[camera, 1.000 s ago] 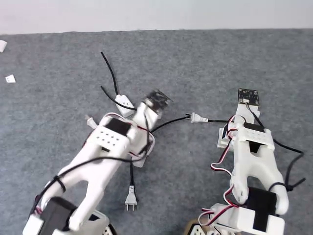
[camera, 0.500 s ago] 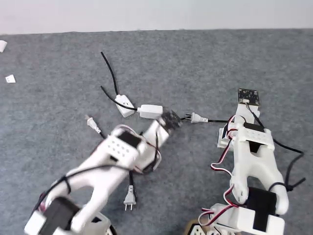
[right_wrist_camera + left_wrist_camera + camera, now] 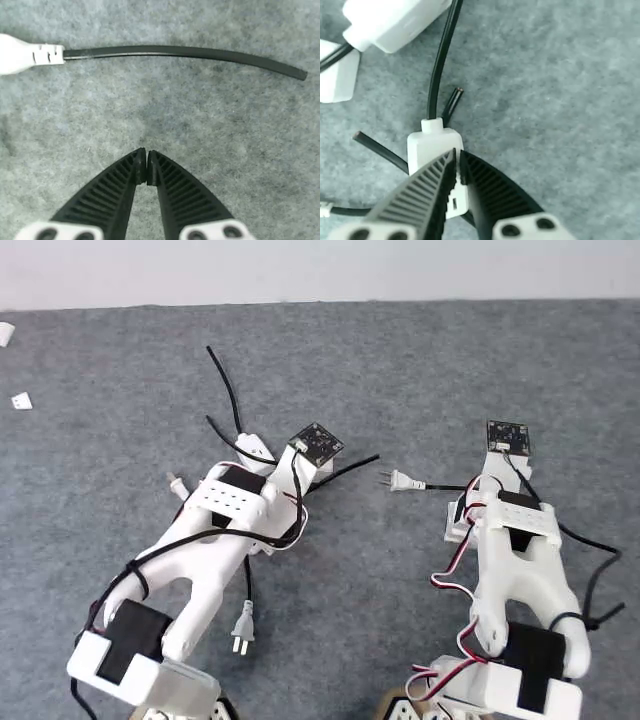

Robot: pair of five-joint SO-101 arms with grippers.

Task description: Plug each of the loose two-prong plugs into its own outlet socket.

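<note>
While the left gripper (image 3: 458, 154) has its black ribbed jaws nearly pressed together over a white boxy plastic socket (image 3: 431, 146), the right gripper (image 3: 146, 154) is closed and empty above grey carpet (image 3: 225, 125). From above, a white two-prong plug (image 3: 400, 480) lies at its 9 o'clock.

I see grey felt-like mat (image 3: 420, 380) covering whole tabletop, texture fibrous close up. Far edge meets plain white band (image 3: 320, 270); wall or board, can't tell from here. Small white scrap (image 3: 21, 400) on mat at far left, second scrap (image 3: 4, 333) beyond it. Light even, shadows soft.
</note>
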